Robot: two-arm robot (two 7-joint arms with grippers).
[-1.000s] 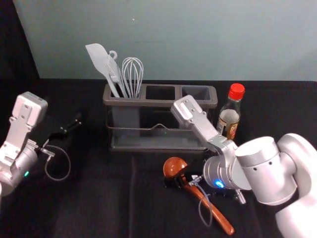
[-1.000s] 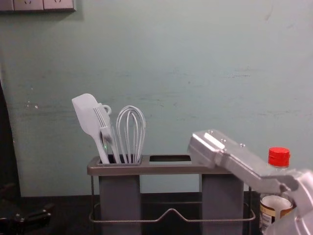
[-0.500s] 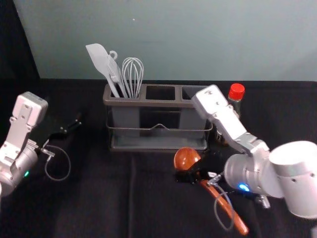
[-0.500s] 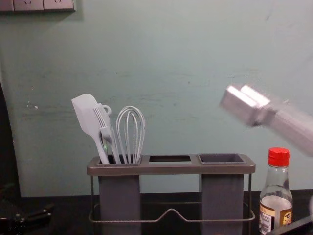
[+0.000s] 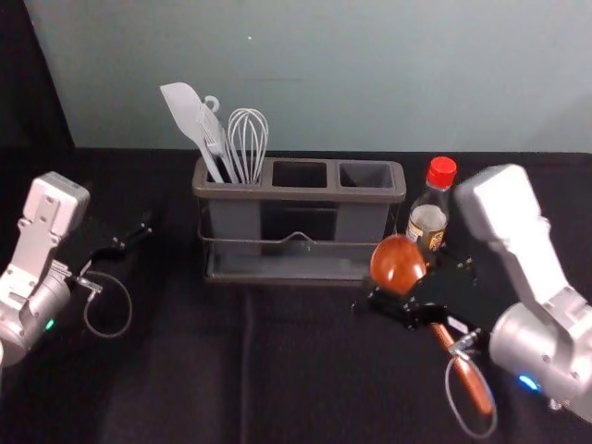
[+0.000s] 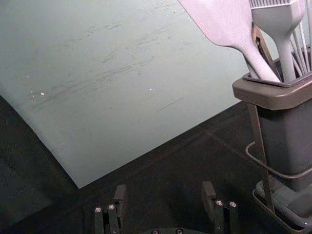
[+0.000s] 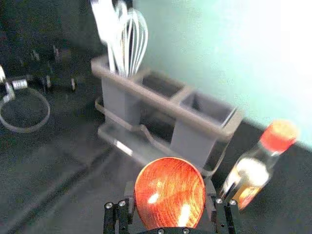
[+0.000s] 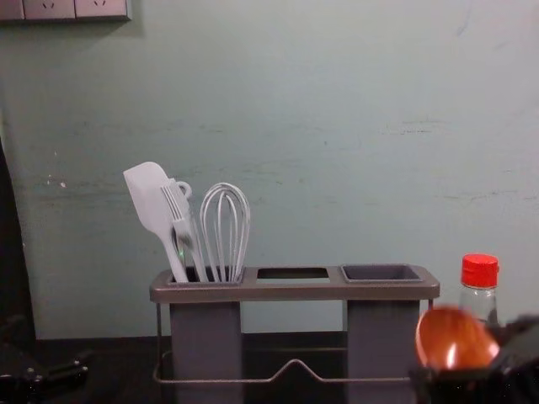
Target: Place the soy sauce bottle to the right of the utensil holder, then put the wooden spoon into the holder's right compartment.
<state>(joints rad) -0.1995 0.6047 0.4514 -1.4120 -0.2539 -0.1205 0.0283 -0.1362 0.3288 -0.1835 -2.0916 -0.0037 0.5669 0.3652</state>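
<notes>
The soy sauce bottle point(image 5: 429, 215) stands upright just right of the utensil holder point(image 5: 296, 192); in the chest view the bottle point(image 8: 479, 286) is partly behind the raised spoon. My right gripper point(image 5: 418, 283) is shut on the wooden spoon point(image 5: 398, 264), in front of the bottle, with the handle point(image 5: 474, 379) slanting toward the near right. In the right wrist view the spoon's bowl point(image 7: 169, 195) covers the space between my right gripper's point(image 7: 168, 189) fingers. The holder's right compartment point(image 7: 207, 108) has nothing in it. My left gripper point(image 5: 131, 242) is parked at the left; in its wrist view the gripper point(image 6: 164, 191) is open.
A white spatula point(image 5: 190, 116), a brush point(image 8: 180, 215) and a whisk point(image 5: 248, 139) stand in the holder's left compartment. Behind the black-covered table point(image 5: 185, 370) rises a pale wall point(image 5: 370, 74). A socket panel point(image 8: 63, 8) is at the chest view's upper left.
My right gripper has moved right and risen with the spoon, whose bowl has come into the chest view. The right arm has cleared the holder's right compartment. The left arm has stayed still.
</notes>
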